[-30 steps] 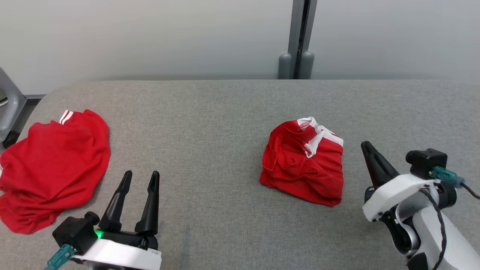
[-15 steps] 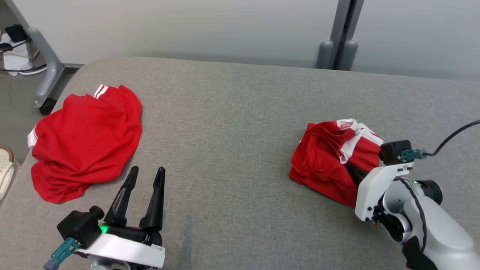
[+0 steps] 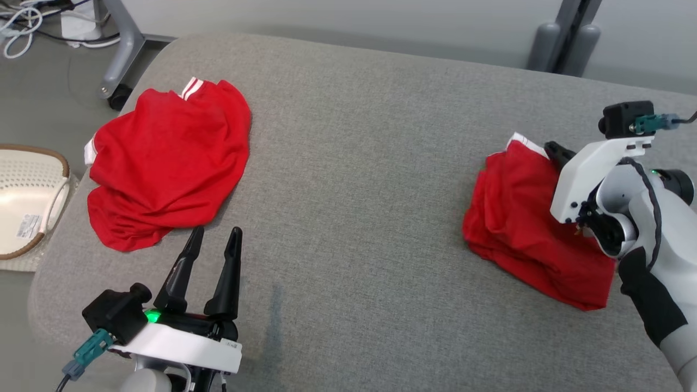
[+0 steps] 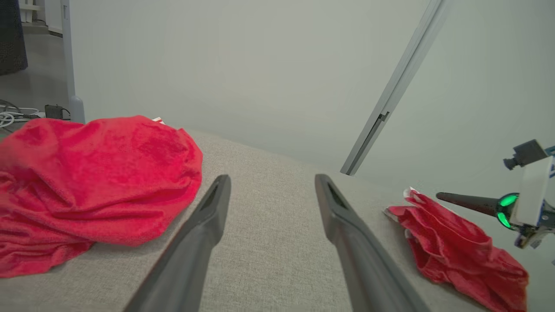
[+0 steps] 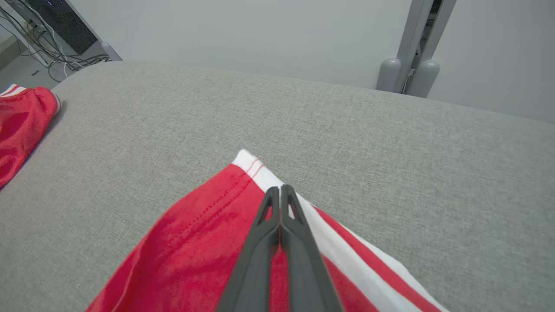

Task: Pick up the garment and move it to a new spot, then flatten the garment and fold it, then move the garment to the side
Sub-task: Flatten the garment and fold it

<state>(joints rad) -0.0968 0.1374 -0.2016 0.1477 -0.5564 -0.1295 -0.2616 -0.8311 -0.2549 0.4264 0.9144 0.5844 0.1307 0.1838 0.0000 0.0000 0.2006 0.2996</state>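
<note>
Obs.: two red garments lie on the grey bench (image 3: 354,163), well apart. The folded garment (image 3: 517,228) is a compact, layered packet at the robot's right, near that end of the bench. The crumpled garment (image 3: 169,163) is spread loosely at the robot's left, near the rounded corner.

Right gripper (image 5: 281,190): jaws together, no gap between the tips. They lie low across the top of the folded garment, tips at the white band (image 5: 329,242) along its far edge. The right wrist view shows the white-banded edge pinched between them, so this reads as a grasp, not a flat press or push. How firmly they hold it I cannot tell.

Left gripper (image 3: 216,233): jaws apart, holding nothing, hovering over bare bench just beside the near hem of the crumpled garment and not touching it.

Judgement: flattening and folding look unfinished for the right-hand piece. The step in hand is arranging the cloth by its white-banded edge, not yet moving it to the side.

Next move calls for: laying the held edge down and opening the jaws, so that the layers lie together. Risk: the top layer shears off the lower ones. The left arm is well placed to take up the crumpled garment afterwards.
</note>
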